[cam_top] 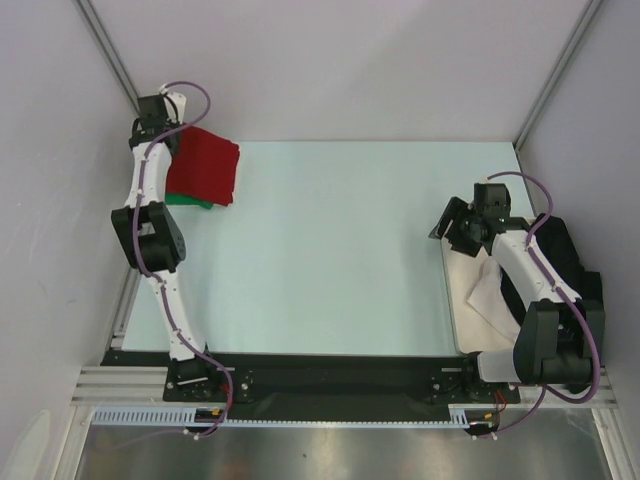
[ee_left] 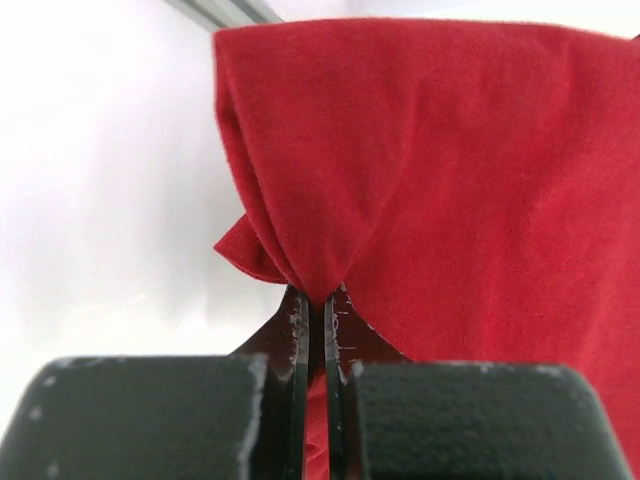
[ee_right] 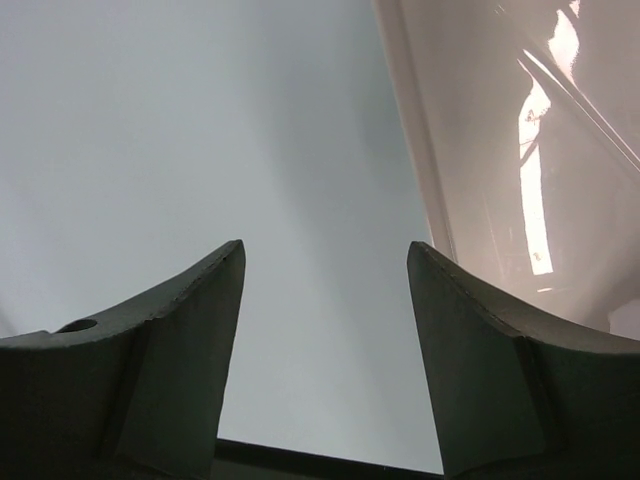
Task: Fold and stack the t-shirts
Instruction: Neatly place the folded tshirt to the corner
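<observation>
A folded deep red t-shirt point(cam_top: 203, 165) lies at the table's far left corner, on top of a green t-shirt point(cam_top: 188, 201) of which only a strip shows beneath it. My left gripper point(cam_top: 170, 128) is at the red shirt's far left corner, shut on a pinch of its cloth. In the left wrist view the red t-shirt point(ee_left: 450, 170) bunches into the closed left gripper point(ee_left: 320, 300). My right gripper point(cam_top: 452, 228) hovers at the right side of the table, open. The right wrist view shows nothing between the right gripper's point(ee_right: 325, 262) fingers, only bare table.
A cream board point(cam_top: 478, 300) lies along the table's right edge under the right arm, with a black garment point(cam_top: 568, 250) beyond it. The cream board's point(ee_right: 500, 150) edge shows in the right wrist view. Walls close in on the left, far and right sides.
</observation>
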### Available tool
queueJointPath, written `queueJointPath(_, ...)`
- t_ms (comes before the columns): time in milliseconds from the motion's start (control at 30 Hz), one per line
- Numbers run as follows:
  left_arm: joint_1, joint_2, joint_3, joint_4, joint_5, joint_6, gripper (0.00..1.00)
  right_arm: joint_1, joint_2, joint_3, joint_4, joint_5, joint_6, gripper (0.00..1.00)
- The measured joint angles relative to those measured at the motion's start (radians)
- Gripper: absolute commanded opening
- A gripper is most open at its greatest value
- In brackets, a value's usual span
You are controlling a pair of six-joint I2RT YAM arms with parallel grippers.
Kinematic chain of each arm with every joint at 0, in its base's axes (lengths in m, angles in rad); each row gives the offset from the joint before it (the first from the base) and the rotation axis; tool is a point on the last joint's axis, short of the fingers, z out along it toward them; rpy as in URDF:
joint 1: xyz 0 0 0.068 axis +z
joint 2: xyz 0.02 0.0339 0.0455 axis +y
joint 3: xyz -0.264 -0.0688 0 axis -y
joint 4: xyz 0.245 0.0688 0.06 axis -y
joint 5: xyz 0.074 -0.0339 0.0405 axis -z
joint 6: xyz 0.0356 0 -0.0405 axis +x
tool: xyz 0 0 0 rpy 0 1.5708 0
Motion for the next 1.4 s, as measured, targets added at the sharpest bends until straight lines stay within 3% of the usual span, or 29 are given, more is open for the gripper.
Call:
queueJointPath(100,0.002,0.045,-0.005,0.019,0.000,0.005,0.09,0.000,0.000,0.005,-0.013,0.013,-0.002,0.71)
queueJointPath(200,0.004,0.091,-0.005,0.040,-0.030,0.011,0.49,0.000,0.000,0.018,-0.023,0.016,-0.002,0.71)
queueJointPath(233,0.006,0.102,-0.005,0.047,-0.045,0.014,0.97,0.000,0.000,0.023,-0.024,0.015,-0.002,0.71)
queueJointPath(267,0.009,0.114,-0.005,0.053,-0.060,0.019,1.00,0.000,0.000,0.027,-0.024,0.015,-0.002,0.71)
queueJointPath(500,0.029,0.124,-0.006,0.086,-0.121,0.019,1.00,0.000,0.000,0.043,-0.026,0.006,0.003,0.71)
queueJointPath(733,0.024,0.016,-0.104,0.035,-0.066,0.020,1.00,0.000,-0.002,0.047,-0.047,0.003,0.006,0.71)
queueJointPath(967,-0.052,-0.367,-0.544,-0.014,0.094,0.046,1.00,0.000,-0.053,0.043,-0.062,-0.014,0.002,0.72)
queueJointPath(1200,-0.273,-0.753,-0.973,-0.011,0.226,0.078,1.00,0.000,-0.133,-0.026,-0.063,-0.026,-0.023,0.72)
queueJointPath(1400,-0.281,-0.976,-1.215,-0.038,0.306,0.079,1.00,0.000,-0.221,-0.113,-0.068,-0.034,-0.050,0.72)
